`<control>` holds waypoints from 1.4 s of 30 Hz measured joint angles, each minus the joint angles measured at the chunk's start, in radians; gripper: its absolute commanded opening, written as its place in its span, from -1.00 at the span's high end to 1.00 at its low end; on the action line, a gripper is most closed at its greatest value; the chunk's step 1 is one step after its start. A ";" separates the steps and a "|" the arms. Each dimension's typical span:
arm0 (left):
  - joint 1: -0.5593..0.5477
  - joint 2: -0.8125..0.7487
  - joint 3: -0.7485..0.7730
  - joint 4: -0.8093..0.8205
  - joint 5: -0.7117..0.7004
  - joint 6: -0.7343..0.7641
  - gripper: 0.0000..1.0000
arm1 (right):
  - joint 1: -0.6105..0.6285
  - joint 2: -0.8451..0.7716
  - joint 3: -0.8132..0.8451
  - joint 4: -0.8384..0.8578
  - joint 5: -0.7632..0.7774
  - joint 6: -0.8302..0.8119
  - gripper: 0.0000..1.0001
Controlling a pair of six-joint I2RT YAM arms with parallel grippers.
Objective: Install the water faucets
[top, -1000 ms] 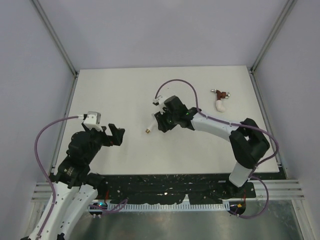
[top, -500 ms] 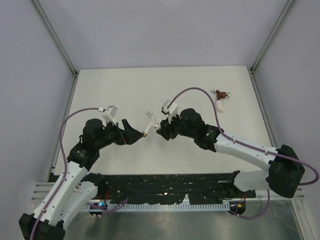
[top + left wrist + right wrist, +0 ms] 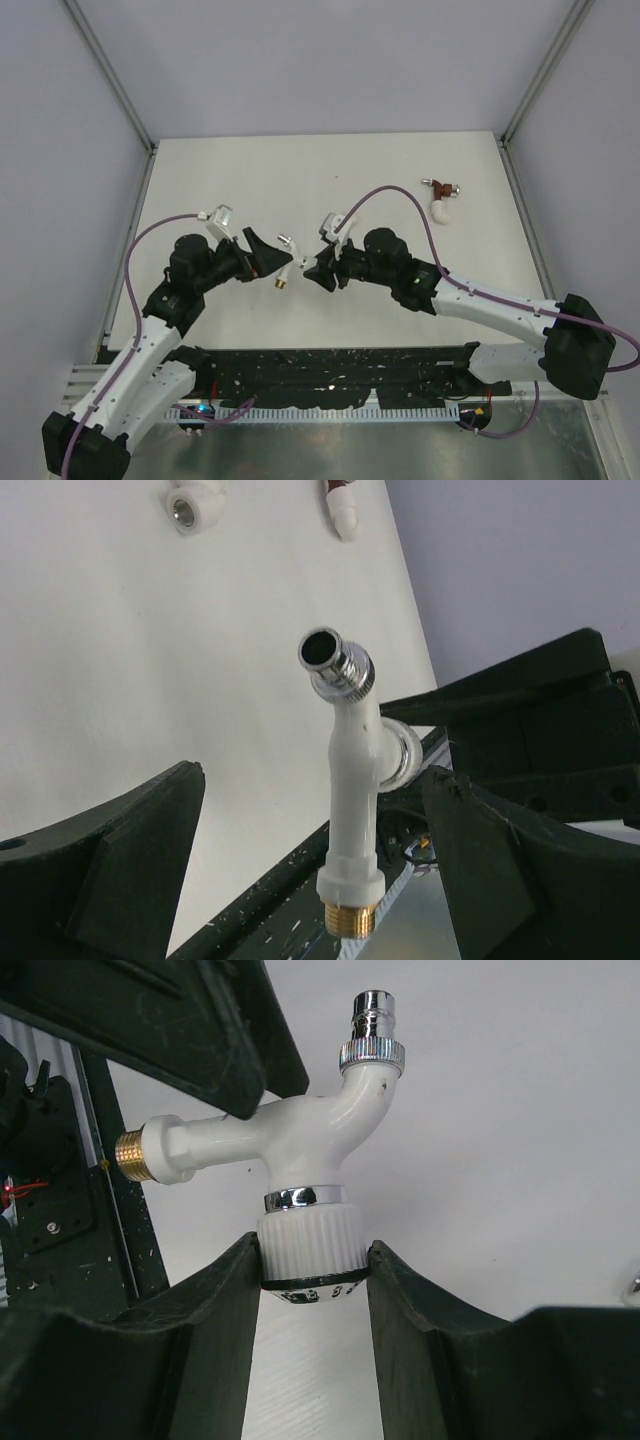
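The white faucet (image 3: 287, 262) hangs in the air between both grippers, its brass threaded end (image 3: 279, 283) towards the near edge. My right gripper (image 3: 318, 268) is shut on its ribbed white knob (image 3: 310, 1250), and the body (image 3: 290, 1135) runs left to the brass end. My left gripper (image 3: 262, 258) is open, with the faucet body (image 3: 350, 790) between its spread fingers (image 3: 130, 870) and not touching them. The dark red faucet (image 3: 438, 186) lies at the table's far right and shows partly in the left wrist view (image 3: 340, 500).
A plain white elbow fitting (image 3: 440, 212) lies near the table's middle behind my right gripper and also shows in the left wrist view (image 3: 192, 505). The black perforated rail (image 3: 330, 370) runs along the table's near edge. Metal frame posts stand at the far corners.
My left arm swung in from the left, and its open fingers now straddle the white faucet. My right gripper lifted the faucet off the table and carried it slightly left.
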 measured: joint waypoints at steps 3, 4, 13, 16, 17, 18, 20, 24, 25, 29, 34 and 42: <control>0.000 0.036 0.017 0.024 -0.015 -0.030 -0.70 | 0.016 -0.006 -0.005 0.008 -0.010 -0.019 0.89; 0.000 0.051 0.024 0.036 -0.018 -0.037 -0.65 | 0.021 -0.008 -0.005 0.011 -0.012 -0.028 0.89; 0.000 0.145 0.048 0.141 -0.006 -0.132 0.26 | 0.040 -0.015 -0.005 0.027 -0.013 -0.056 0.89; 0.000 0.141 0.048 0.165 0.002 -0.151 0.70 | 0.040 -0.015 -0.005 0.027 -0.006 -0.059 0.85; 0.000 0.137 0.048 0.172 0.004 -0.161 0.84 | 0.041 -0.015 -0.007 0.028 -0.003 -0.060 0.75; 0.000 0.130 0.048 0.180 0.008 -0.166 0.99 | 0.041 -0.015 -0.008 0.028 0.002 -0.060 0.37; -0.006 0.109 0.045 0.192 0.009 -0.180 1.00 | 0.044 -0.015 -0.010 0.029 0.015 -0.054 0.01; -0.009 0.038 0.024 0.185 -0.038 -0.188 1.00 | 0.057 -0.021 -0.005 0.031 0.078 0.003 -0.40; -0.008 0.014 0.016 0.177 -0.068 -0.190 1.00 | 0.056 -0.028 -0.002 0.020 0.112 0.025 -0.44; -0.010 -0.091 -0.015 0.132 -0.211 -0.203 1.00 | 0.062 -0.054 0.025 -0.026 0.232 0.131 -0.60; -0.026 -0.205 -0.054 0.067 -0.385 -0.238 1.00 | 0.113 -0.069 0.056 -0.034 0.354 0.284 -0.62; -0.032 -0.284 -0.083 0.043 -0.511 -0.318 1.00 | 0.249 0.028 0.056 0.060 0.402 0.372 -0.61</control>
